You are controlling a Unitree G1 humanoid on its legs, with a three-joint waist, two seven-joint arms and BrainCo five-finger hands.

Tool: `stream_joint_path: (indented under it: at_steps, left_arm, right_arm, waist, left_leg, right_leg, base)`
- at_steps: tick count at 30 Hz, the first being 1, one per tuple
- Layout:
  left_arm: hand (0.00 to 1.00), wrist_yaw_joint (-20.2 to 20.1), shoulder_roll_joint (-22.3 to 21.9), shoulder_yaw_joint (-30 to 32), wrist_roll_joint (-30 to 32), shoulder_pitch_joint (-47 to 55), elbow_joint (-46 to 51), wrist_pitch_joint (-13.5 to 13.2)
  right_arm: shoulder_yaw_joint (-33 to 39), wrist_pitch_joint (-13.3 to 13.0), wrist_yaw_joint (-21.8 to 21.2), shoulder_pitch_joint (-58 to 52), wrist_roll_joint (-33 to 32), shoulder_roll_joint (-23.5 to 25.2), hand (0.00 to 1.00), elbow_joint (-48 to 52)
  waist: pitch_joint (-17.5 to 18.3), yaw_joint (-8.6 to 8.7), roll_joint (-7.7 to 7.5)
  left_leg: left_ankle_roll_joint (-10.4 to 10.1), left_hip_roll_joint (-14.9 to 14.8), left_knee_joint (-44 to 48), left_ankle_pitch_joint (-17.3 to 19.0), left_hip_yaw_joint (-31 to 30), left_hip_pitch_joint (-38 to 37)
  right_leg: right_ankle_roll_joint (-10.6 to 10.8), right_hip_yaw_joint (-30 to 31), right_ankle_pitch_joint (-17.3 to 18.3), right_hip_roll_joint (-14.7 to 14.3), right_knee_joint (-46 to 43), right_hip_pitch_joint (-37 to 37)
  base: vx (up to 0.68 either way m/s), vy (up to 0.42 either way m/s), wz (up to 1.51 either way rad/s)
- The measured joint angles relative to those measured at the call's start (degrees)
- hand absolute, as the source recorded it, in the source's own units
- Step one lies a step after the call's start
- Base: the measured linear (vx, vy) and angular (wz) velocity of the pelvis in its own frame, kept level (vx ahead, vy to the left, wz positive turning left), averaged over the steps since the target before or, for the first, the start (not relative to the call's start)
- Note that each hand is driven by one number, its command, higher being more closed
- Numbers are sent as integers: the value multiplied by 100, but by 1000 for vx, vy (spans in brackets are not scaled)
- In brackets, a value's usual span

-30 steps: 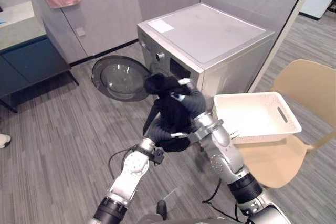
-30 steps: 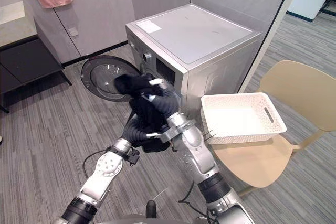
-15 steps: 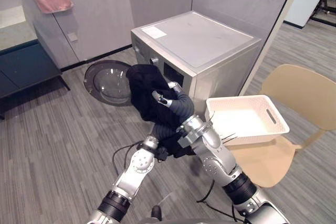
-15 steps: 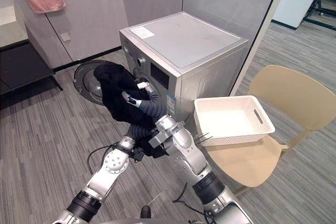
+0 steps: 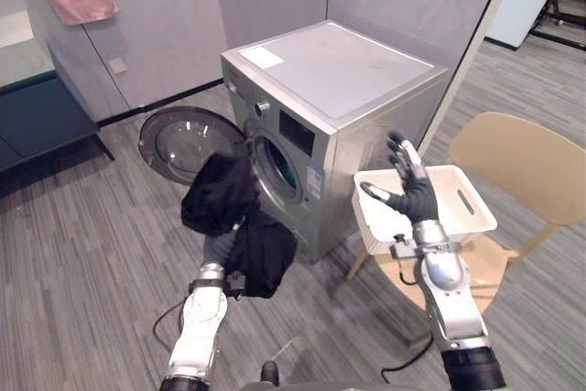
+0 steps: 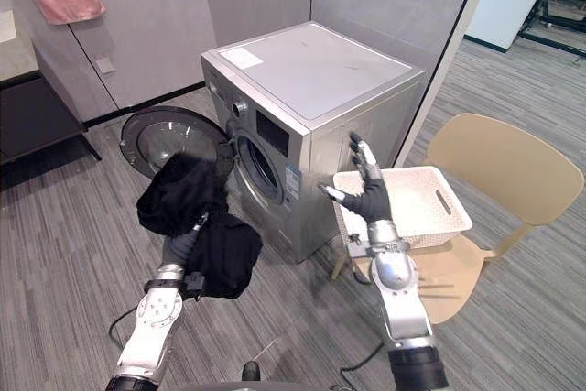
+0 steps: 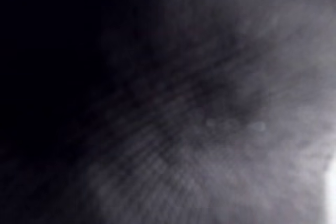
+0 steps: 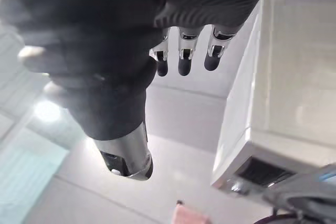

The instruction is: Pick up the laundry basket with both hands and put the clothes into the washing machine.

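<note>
Beside the washing machine, black clothes

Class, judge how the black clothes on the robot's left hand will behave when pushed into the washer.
Probably floppy: the black clothes sag in folds over the left hand. Likely light, as one arm carries them. A hanging part may trail outside the washer.

Black clothes by washer; R hand splayed.

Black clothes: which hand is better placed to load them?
Left: the black clothes drape over the left hand beside the open washing machine; the right hand is open, empty, by the basket.
</note>
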State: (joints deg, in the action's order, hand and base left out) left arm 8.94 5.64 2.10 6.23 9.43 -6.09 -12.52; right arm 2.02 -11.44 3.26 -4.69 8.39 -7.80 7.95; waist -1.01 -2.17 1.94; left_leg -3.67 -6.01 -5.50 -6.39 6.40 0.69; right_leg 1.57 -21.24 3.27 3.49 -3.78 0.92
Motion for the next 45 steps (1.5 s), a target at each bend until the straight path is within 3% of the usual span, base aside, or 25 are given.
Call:
stream_joint_path:
  at_steps: [3,7,13,16,18,19,20,22,23,26,28,29,30,31,32,33,34,36,37,40,41,42,43,44,45]
  left_arm:
    - [100,-3,-57,213,-56,160,-25,83]
    - [100,-7,-64,443,-226,223,-583,124]
    - [100,-147,-72,621,-506,448,-1596,398]
    - [100,-149,-104,761,-589,554,-1709,496]
    - [100,-142,-101,787,-613,573,-1700,516]
    - [100,-140,-125,778,-626,524,-1700,540]
    - [100,-137,-176,754,-635,482,-1703,543]
    - [100,-129,-266,754,-662,485,-1716,551]
    - [100,-117,-281,768,-661,471,-1834,557]
    - [100,-103,-231,893,-661,451,-1960,569]
    - [100,-110,-214,883,-662,401,-1972,572]
    - [100,-121,-225,859,-662,460,-1961,577]
    - [100,-123,-219,792,-664,528,-1943,581]
    - [100,-119,-195,732,-665,514,-1917,581]
    - [100,-112,-107,670,-662,507,-1898,584]
    - [100,-109,-60,655,-662,483,-1896,584]
    - [100,-104,43,638,-662,385,-1895,586]
    - [100,-98,120,631,-664,269,-1895,585]
    - [100,-88,158,606,-664,163,-1910,585]
    - [100,-17,191,477,-659,-80,-1942,575]
    - [100,-10,172,438,-655,-95,-1946,573]
    - [100,-9,170,281,-654,-120,-1940,545]
    - [100,-9,148,251,-653,-163,-1947,549]
    - [100,-27,46,251,-655,-210,-1901,549]
    - [100,-26,-120,328,-656,-108,-1870,552]
  right_arm:
    - [350,39,44,-332,314,4,0,-401]
    - [713,260,38,-451,476,-3,0,-2078]
    - [1030,597,115,-450,565,-3,0,-4514]
    - [1058,704,202,-460,509,37,0,-4808]
    - [1086,748,283,-467,416,115,0,-4824]
    - [1199,759,338,-479,318,187,0,-4822]
    - [1221,765,393,-480,281,167,0,-4827]
    - [1229,786,431,-391,267,119,0,-4919]
    - [1212,813,433,-263,238,72,0,-4990]
    - [1118,816,432,102,220,227,0,-4987]
    - [1109,814,431,162,220,274,0,-4990]
    - [1086,818,428,177,221,275,0,-4963]
    - [1060,822,431,135,219,264,0,-4888]
    - [1004,828,430,77,219,253,0,-4818]
    - [852,825,427,-12,215,279,0,-4735]
    - [811,825,424,-20,210,304,0,-4722]
    - [691,823,421,-25,178,324,0,-4692]
    - [667,813,424,-95,168,331,0,-4693]
    - [667,814,429,-141,157,310,0,-4693]
    - [662,823,428,-258,138,274,0,-4703]
    - [655,827,428,-320,141,263,0,-4699]
    - [634,825,425,-416,138,241,0,-4689]
    - [632,821,424,-393,137,227,0,-4685]
    - [617,826,388,-374,137,238,0,-4547]
    - [578,827,374,-382,137,241,0,-4304]
  waist:
    - [1,10,-1]
    - [1,14,-2]
    - [-52,-12,20]
    - [-150,-35,6]
    - [-296,-43,-39]
    - [-301,-8,-85]
    - [-351,-14,-145]
    - [-384,-39,-53]
    - [-423,-40,-60]
    - [-564,-115,-236]
    - [-646,-202,-361]
    - [-687,-190,-373]
    - [-708,-157,-360]
    - [-724,-106,-357]
    - [-812,30,-281]
    - [-850,101,-270]
    - [-962,190,-322]
    - [-1018,310,-378]
    - [-1067,393,-364]
    - [-1172,534,-415]
    - [-1141,607,-430]
    - [-1061,684,-365]
    - [-1097,676,-288]
    - [-1172,616,-141]
    - [-1199,555,-17]
  left_leg:
    - [-31,-7,-30,23,1,12]
    - [-45,-25,-32,33,-20,66]
    - [-103,0,-16,-14,-356,413]
    - [-85,62,3,-57,-555,476]
    - [56,114,4,-22,-482,629]
    - [360,76,164,187,136,785]
    - [455,21,262,247,728,881]
    - [513,-136,471,207,1731,971]
    - [371,-161,647,14,2018,1034]
    - [437,57,843,281,1911,1105]
    - [455,132,1183,689,1890,1117]
    - [435,139,1588,1156,1792,1145]
    - [457,175,1772,1385,1724,1077]
    - [486,194,1829,1485,1691,1014]
    - [508,187,1921,1646,1482,904]
    - [529,173,1920,1680,1377,861]
    - [528,177,1790,1703,1222,640]
    - [487,213,1620,1785,1052,382]
    - [452,238,1507,1849,911,176]
    - [207,357,1327,1965,616,-385]
    - [45,345,1356,2130,440,-550]
    - [-141,221,1530,2229,234,-647]
    - [-198,132,1802,2260,220,-577]
    - [-314,-240,3127,2236,293,-98]
    - [-408,-649,4643,1775,324,406]
  right_leg:
    - [24,8,21,-6,3,-16]
    - [25,-1,22,-28,15,-44]
    - [32,-348,105,-11,-42,-228]
    - [57,-614,291,90,-283,-222]
    - [60,-1143,532,308,-611,-231]
    - [121,-1507,581,467,-624,-237]
    - [143,-1706,595,584,-650,-237]
    - [259,-1965,674,764,-832,-228]
    - [352,-2082,756,903,-1035,-226]
    - [473,-2097,684,1075,-860,-101]
    - [552,-2116,655,1188,-826,58]
    - [586,-1966,743,1458,-1387,33]
    - [339,-1537,747,1798,-2451,-289]
    - [87,-1145,616,1948,-3104,-586]
    - [114,-128,752,1845,-4103,-1195]
    - [207,147,909,1669,-4287,-1360]
    - [218,520,1177,1286,-4397,-1702]
    - [191,597,1246,902,-3936,-2242]
    - [229,514,1131,693,-3315,-2544]
    - [186,379,118,466,-1085,-2647]
    - [-1,482,-401,457,-1035,-2697]
    - [-399,448,-675,416,-1504,-2720]
    - [-456,355,-487,387,-1698,-2709]
    - [-616,242,-193,262,-1867,-2503]
    - [-734,242,13,-10,-1827,-2184]
  base:
    - [3,0,-1]
    - [0,0,0]
    - [32,-5,23]
    - [51,-11,59]
    - [13,3,125]
    - [63,32,143]
    - [148,60,148]
    - [252,108,91]
    - [235,89,64]
    - [209,93,29]
    - [187,117,13]
    - [185,168,14]
    - [191,194,20]
    - [210,188,39]
    - [198,134,43]
    - [281,102,65]
    - [310,49,54]
    - [375,22,60]
    - [382,-15,84]
    - [489,-81,82]
    - [737,-226,118]
    - [622,-199,103]
    - [781,-297,71]
    - [640,-267,6]
    - [773,-308,-25]
